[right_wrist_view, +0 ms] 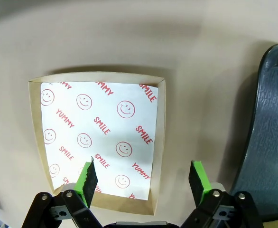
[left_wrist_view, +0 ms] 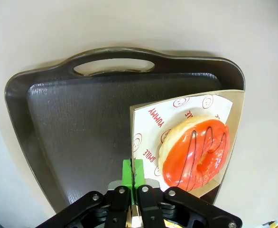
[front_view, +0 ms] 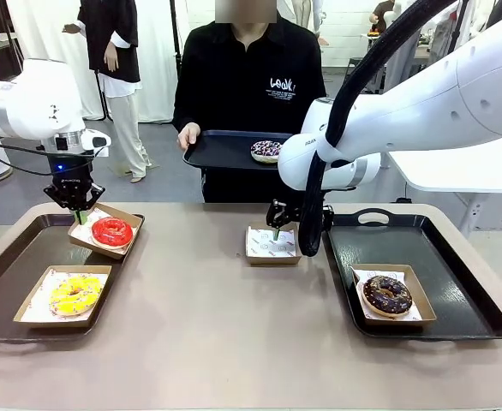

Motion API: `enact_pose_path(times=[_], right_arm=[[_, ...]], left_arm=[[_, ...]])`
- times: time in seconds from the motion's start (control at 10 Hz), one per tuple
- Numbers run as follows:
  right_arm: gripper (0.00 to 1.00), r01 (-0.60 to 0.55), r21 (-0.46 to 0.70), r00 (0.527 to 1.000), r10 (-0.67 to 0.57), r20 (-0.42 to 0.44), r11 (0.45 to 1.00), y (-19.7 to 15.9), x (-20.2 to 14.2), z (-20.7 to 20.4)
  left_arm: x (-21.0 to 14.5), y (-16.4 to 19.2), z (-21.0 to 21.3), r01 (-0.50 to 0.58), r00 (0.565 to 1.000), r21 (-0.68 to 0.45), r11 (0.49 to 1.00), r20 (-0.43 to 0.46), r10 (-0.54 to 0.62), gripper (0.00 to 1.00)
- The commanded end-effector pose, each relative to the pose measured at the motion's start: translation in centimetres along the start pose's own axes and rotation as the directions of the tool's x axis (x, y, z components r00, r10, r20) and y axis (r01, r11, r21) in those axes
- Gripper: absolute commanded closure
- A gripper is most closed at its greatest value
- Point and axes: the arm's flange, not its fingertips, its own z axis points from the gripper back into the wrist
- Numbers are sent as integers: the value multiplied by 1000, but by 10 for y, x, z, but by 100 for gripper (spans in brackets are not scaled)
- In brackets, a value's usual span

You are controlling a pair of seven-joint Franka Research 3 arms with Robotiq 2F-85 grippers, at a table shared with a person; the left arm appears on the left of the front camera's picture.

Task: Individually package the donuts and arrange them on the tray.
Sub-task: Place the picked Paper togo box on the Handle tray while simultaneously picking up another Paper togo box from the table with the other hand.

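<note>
My left gripper (left_wrist_view: 133,176): jaws pressed together, green pads (left_wrist_view: 127,175) meeting on the rim of the red donut's box (left_wrist_view: 146,124) (a thin card edge sits between them, so I have hold of it).
My right gripper (right_wrist_view: 143,178): jaws wide apart, nothing between them, hanging over the near edge of the empty box (right_wrist_view: 97,140).
Red donut (front_view: 112,231): in its paper-lined box at the far right corner of the left tray (front_view: 11,257); the box overhangs the tray rim.
Yellow donut (front_view: 74,294): in its own box, near part of the same tray.
Dark chocolate donut (front_view: 387,294): boxed, on the right tray (front_view: 457,282).
Sprinkled donut (front_view: 265,151): unboxed, on a dark tray (front_view: 221,150) held by the person (front_view: 249,81) at the far side.
Empty box: on bare table between the two trays, lined with white paper printed SMILE and YUMMY.
Surface: tan matte table (front_view: 234,342), rounded corners, both trays dark with textured floors and cut-out handles.
Room: grey floor, white curtain behind, another person standing at the far left, a white table at the right edge.
</note>
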Motion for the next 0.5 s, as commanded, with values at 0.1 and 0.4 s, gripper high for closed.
enact_pose_path(times=[0.1, 0.4], right_arm=[[0, 10, -36, 1000, -10, 3, 999, 4, 2, -3], [69, -3, -25, 1000, 4, 4, 1000, 4, 3, -2]], left_arm=[[-5, -4, -6, -9, 1000, 42, 999, 28, 8, 99], [-7, -3, -6, -7, 1000, 54, 998, 20, 6, 18]])
